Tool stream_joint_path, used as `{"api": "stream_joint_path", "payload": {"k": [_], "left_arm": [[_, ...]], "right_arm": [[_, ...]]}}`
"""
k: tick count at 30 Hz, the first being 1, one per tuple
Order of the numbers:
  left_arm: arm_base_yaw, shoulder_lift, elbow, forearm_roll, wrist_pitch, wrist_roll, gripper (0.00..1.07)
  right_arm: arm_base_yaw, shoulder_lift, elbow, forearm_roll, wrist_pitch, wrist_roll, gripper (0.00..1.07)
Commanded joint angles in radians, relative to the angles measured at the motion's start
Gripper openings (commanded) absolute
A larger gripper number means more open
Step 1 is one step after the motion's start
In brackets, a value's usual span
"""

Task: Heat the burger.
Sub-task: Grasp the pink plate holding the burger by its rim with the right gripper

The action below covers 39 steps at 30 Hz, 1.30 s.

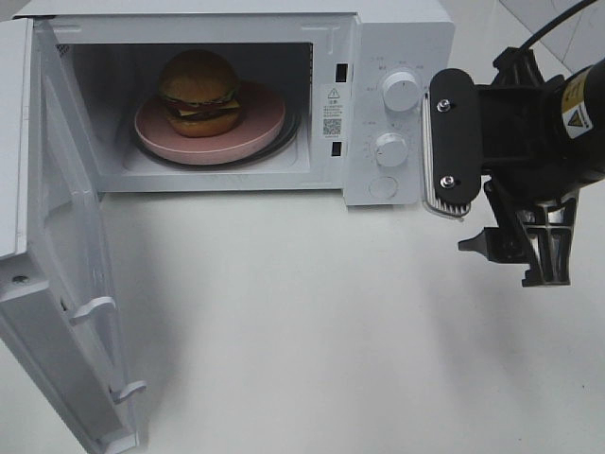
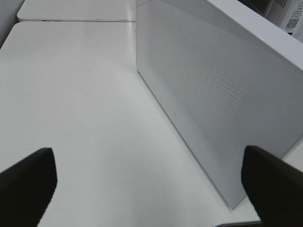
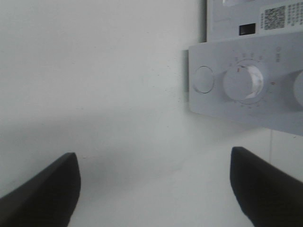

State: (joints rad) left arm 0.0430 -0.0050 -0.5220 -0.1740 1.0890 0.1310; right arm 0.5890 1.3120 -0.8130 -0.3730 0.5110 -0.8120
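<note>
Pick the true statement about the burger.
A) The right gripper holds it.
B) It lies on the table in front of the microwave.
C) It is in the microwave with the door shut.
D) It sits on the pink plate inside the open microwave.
D: the burger sits on the plate inside the microwave, whose door is swung open.
</note>
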Motion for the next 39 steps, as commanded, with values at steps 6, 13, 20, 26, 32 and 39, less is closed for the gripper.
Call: {"api": "stream_joint_path", "payload": {"k": [6,13,20,26,32,39], "left_arm": [[0.002,-0.006,0.001,-0.004,-0.012,-0.002,0.98],[0.002,-0.006,0.001,-0.005,-0.012,-0.002,0.98],[0.002,-0.006,0.001,-0.004,-0.012,-0.002,0.98],[0.002,-0.006,0.001,-0.004,-0.012,-0.002,0.98],[0.002,-0.006,0.001,-0.004,-0.012,-0.002,0.98],[0.002,-0.006,0.001,-0.004,-0.012,-0.002,0.98]], "right_arm": [[0.008,0.006,-0.014,-0.1,-0.086,-0.007,0.83],[0.081,0.078,-0.058,-0.152,-0.105,0.0,0.82],[0.13,0.194,-0.149,-0.152,-0.135,0.001,0.82],[0.152,0.28,-0.226,-0.152,-0.172,0.001,0.82],[0.165,0.358,-0.289,-0.177,-0.194,0.006,0.82],[0.165,0.466,-0.365,-0.178,-0.265,0.052,0.82]]}}
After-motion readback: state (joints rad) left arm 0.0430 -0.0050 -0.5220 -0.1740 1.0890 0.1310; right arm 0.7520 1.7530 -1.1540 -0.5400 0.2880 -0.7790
